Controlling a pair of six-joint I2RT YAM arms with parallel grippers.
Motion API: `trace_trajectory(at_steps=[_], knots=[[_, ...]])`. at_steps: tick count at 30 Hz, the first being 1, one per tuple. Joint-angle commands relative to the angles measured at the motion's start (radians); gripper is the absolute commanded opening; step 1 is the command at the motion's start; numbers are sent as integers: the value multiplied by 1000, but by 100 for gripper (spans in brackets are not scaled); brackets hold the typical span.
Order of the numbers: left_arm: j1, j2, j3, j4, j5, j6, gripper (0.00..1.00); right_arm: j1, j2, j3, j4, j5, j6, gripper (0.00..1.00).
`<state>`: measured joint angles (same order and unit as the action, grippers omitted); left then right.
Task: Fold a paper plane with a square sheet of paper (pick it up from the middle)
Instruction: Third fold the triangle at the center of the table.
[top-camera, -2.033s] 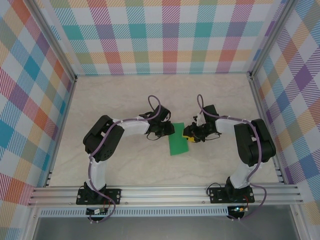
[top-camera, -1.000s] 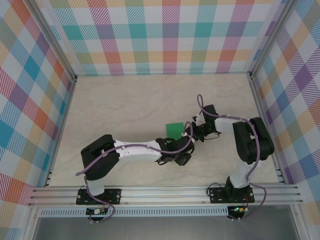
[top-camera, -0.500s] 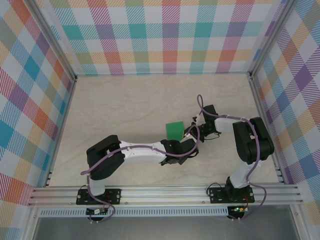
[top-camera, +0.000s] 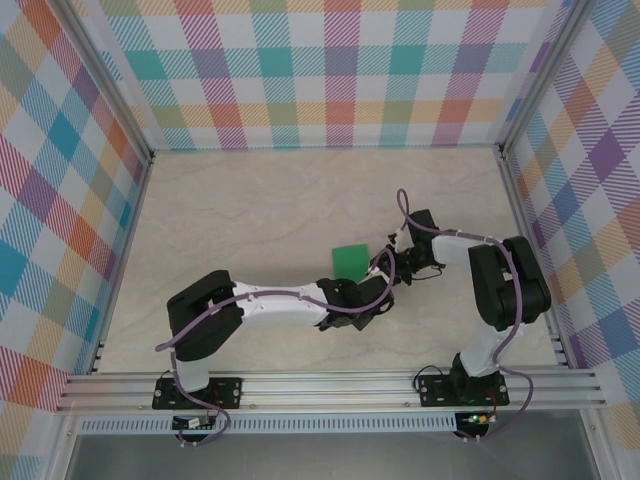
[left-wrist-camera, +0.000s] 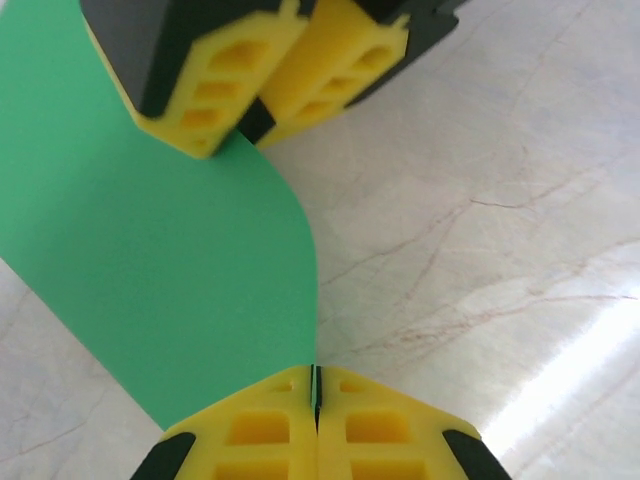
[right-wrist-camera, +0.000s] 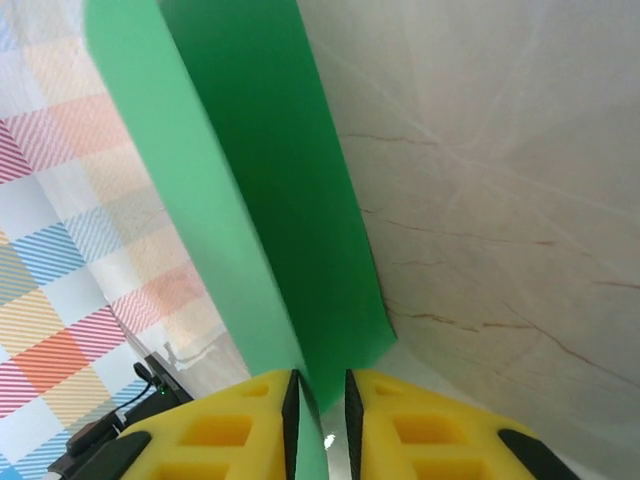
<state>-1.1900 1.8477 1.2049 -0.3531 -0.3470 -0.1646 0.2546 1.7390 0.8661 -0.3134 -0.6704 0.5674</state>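
Note:
The square sheet of paper (top-camera: 350, 260) is bright green and bent, standing partly off the table (top-camera: 250, 200). My left gripper (top-camera: 383, 288) reaches across from the left and is shut on the sheet's near edge (left-wrist-camera: 150, 250); its fingertips (left-wrist-camera: 316, 372) pinch a thin green strip. My right gripper (top-camera: 386, 268) comes in from the right. Its jaws (right-wrist-camera: 318, 382) stand slightly apart with the sheet (right-wrist-camera: 270, 200) between them, lying against the left pad. The right gripper (left-wrist-camera: 245, 135) also sits at the sheet's right edge, close to the left one. The paper plane is out of view.
Plaid walls (top-camera: 330, 70) close the table on three sides, with aluminium posts at the corners. A metal rail (top-camera: 330, 390) carrying both arm bases runs along the near edge. Bare marble-look table lies to the left and behind the sheet.
The left arm swung across to the right and its jaws closed on the sheet's edge. The right jaws have closed slightly. The sheet went from flat to lifted and bent.

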Motion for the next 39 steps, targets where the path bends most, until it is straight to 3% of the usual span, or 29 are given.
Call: trace_trajectory(at_steps=[1, 6, 12, 26, 34, 39], knots=[[56, -77, -51, 40, 149, -26, 0, -24, -67, 36, -45, 31, -32, 27], [120, -97, -82, 65, 306, -36, 0, -25, -86, 60, -41, 14, -37, 27], [167, -91, -94, 66, 421, -38, 0, -5, -7, 109, -11, -44, -38, 18], [203, -81, -97, 66, 470, -49, 0, 58, 201, 249, -98, -4, -124, 15], [222, -83, -98, 58, 465, -55, 0, 105, 259, 295, -205, 149, -211, 16], [265, -78, -90, 27, 482, -61, 0, 107, 263, 277, -199, 168, -216, 15]])
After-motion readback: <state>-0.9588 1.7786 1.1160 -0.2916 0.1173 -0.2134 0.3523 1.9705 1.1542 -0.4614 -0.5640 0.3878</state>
